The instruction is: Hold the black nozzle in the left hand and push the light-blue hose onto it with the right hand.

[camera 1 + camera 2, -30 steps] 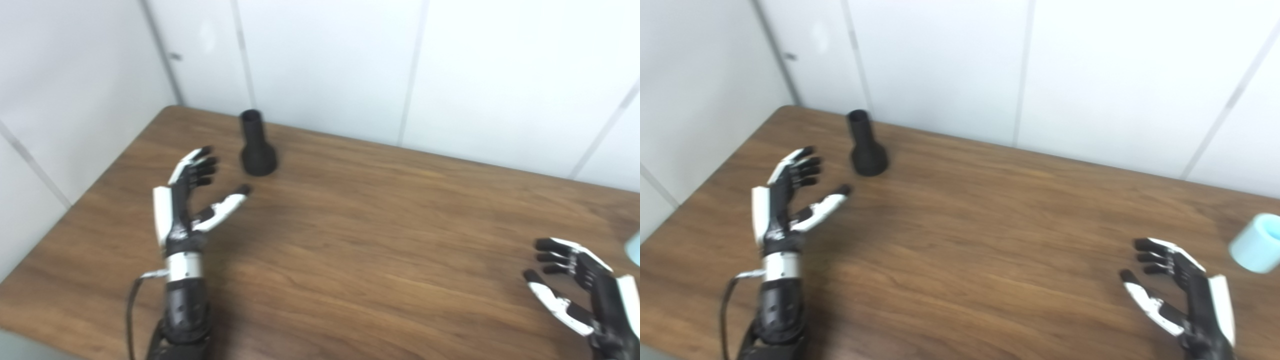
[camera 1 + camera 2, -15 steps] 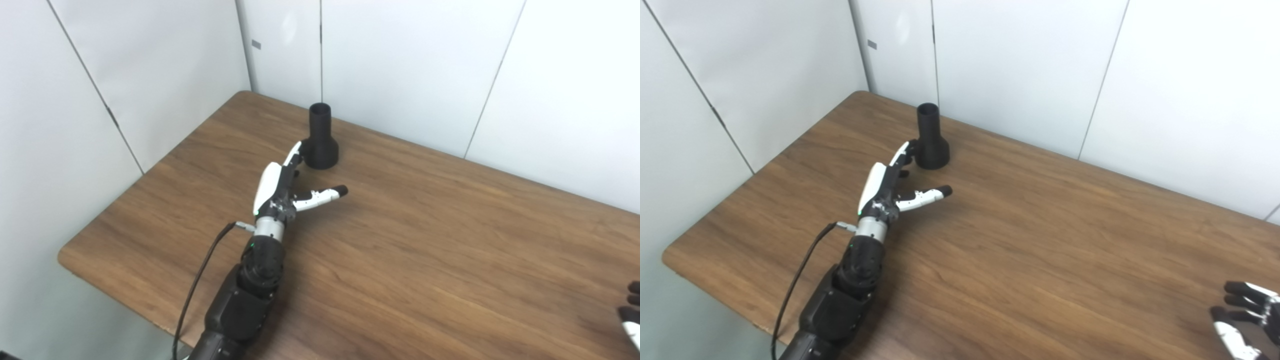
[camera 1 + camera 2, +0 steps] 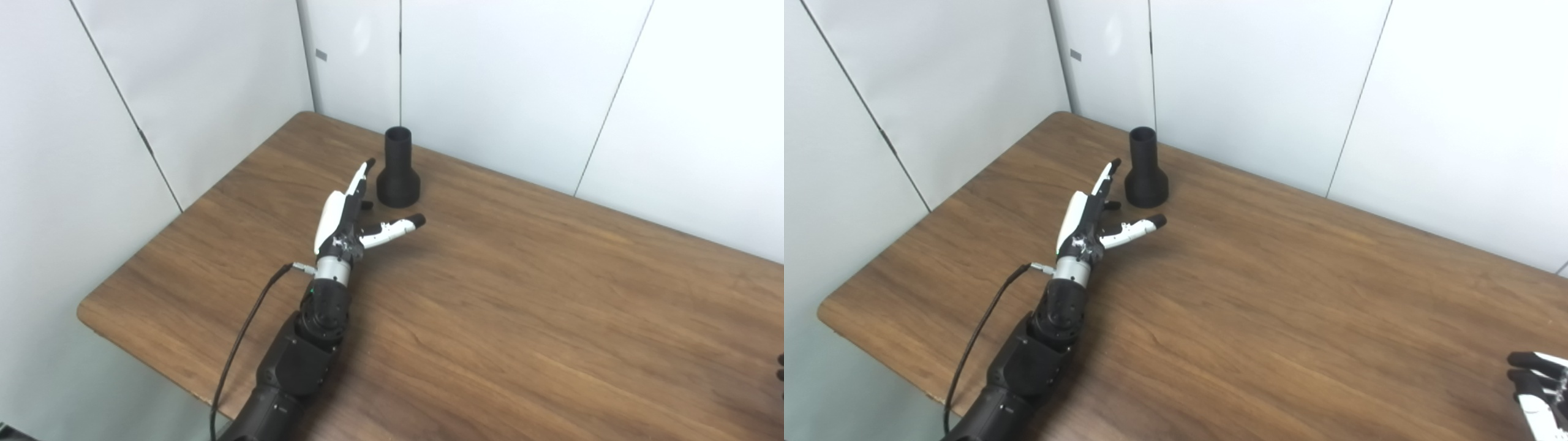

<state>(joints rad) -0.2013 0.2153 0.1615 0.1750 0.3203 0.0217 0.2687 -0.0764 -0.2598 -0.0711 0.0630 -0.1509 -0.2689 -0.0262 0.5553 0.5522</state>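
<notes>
the black nozzle [image 3: 397,168] stands upright on its wide flared base near the far left corner of the wooden surface [image 3: 520,294], narrow open neck pointing up, close to the white wall panels. the left hand [image 3: 349,211] is just beside it on the near-left side, fingers apart and stretched toward the base, thumb [image 3: 395,226] splayed out in front of it, holding nothing and, as far as the views show, not touching it. the nozzle looks like rigid moulded plastic, matte and probably light, so it should not crush, but it would likely tip or skate on the smooth wood if nudged low on one side. the best hold seems to be around the lower neck and flare, leaving the upper neck free, since that is where the hose must slide on. only the fingertips of the right hand [image 3: 1537,383] show at the lower right edge, seemingly spread and empty, though it is too cropped to be sure. the light-blue hose is not in view.
</notes>
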